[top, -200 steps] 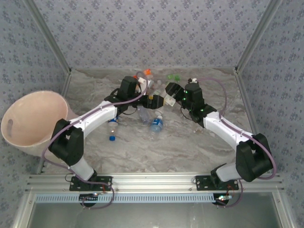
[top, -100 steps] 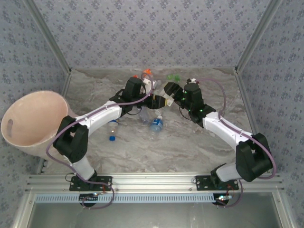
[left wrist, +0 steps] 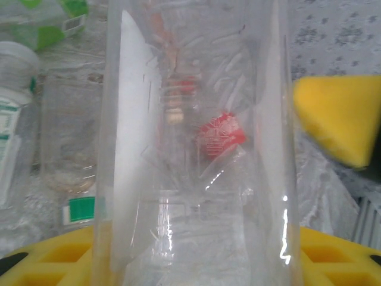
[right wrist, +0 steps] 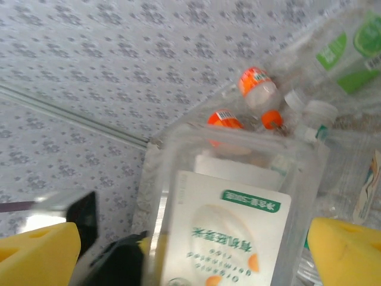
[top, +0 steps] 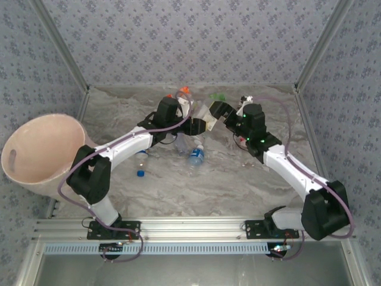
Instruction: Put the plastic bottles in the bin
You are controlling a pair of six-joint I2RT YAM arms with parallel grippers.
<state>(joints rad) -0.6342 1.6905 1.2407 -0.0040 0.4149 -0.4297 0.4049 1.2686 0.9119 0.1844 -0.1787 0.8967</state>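
Top external view showed a handover just made: the right gripper [top: 213,114] had let go and drawn back a little, pads wide apart, while the left gripper [top: 190,123] had closed and was clamped on the clear bottle [left wrist: 190,149] at the far middle of the table [top: 238,179]. The carry likely fell to the left arm. The bin [top: 47,149] sat tilted at the left edge, nothing visible inside; loose bottles [top: 195,156] remained on the table

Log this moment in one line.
left gripper: shut on white-label bottle | right gripper: open, pads flanking same bottle | bin: left of table, bottle not in it
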